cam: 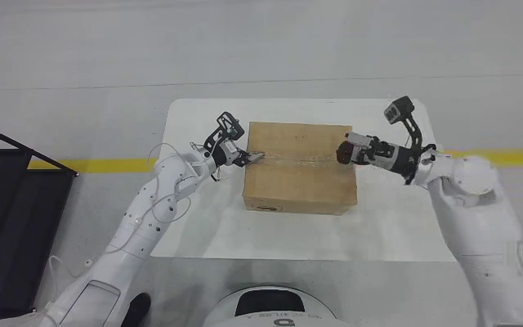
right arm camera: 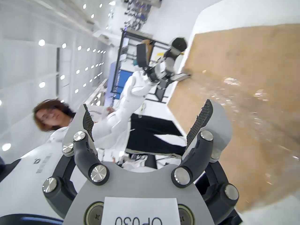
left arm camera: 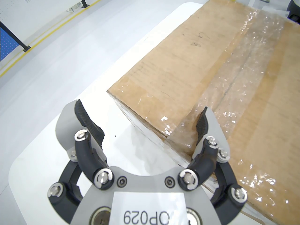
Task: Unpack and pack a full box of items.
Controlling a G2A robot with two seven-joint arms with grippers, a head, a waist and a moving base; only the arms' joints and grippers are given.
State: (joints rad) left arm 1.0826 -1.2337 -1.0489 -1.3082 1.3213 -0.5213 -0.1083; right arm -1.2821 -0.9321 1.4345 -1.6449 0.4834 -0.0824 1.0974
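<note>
While open, left tool (left arm camera: 141, 107) and right tool (right arm camera: 147, 106) at opposite box (cam: 298, 176) edges

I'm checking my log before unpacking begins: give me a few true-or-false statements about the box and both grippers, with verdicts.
1. The box is closed, with clear tape along its top seam. True.
2. The left gripper is shut on the tape. False: its jaws stand open at the box's end.
3. The right gripper is open at the opposite end. True.
4. The box sits on the floor. False: it rests on the white table.
</note>
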